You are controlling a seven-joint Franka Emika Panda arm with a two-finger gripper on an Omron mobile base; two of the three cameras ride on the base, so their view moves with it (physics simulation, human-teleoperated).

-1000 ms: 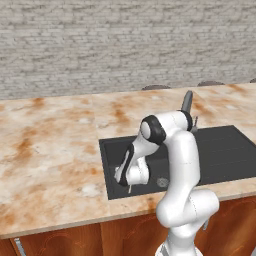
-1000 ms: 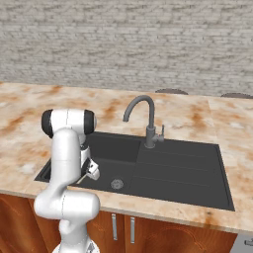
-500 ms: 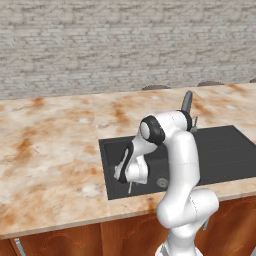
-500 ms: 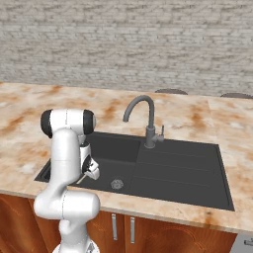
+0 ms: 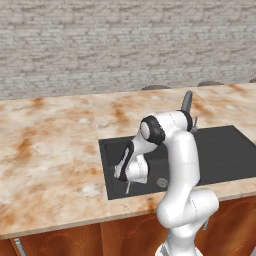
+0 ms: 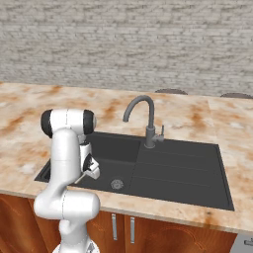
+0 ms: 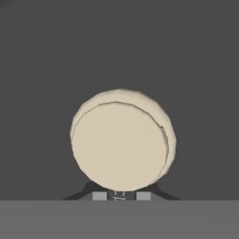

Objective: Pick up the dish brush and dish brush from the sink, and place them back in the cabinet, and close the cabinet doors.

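Observation:
The dish brush (image 7: pixel 121 142) with the cream round head sits right in front of the hand camera, over the dark floor of the sink (image 7: pixel 119 42). My gripper (image 7: pixel 120 196) is shut on the dish brush just behind that head, which hides most of the fingertips. In the left base view the gripper (image 5: pixel 131 176) is down in the left part of the sink (image 5: pixel 215 150), with the thin tan handle (image 5: pixel 128 188) sticking out below it. The right base view shows the gripper (image 6: pixel 91 170) low in the sink (image 6: pixel 178 168). The cabinet and the cabinet doors are in view below the counter.
A grey gooseneck tap (image 6: pixel 143 106) stands at the back of the basin, also seen behind my arm as the tap (image 5: pixel 187 102). The round metal drain (image 6: pixel 117 184) lies just right of the hand. Marble counter (image 5: pixel 50 150) surrounds the sink, with a brick wall behind.
The jaws have stayed shut around the brush. The arm has stayed low in the basin, hardly moving.

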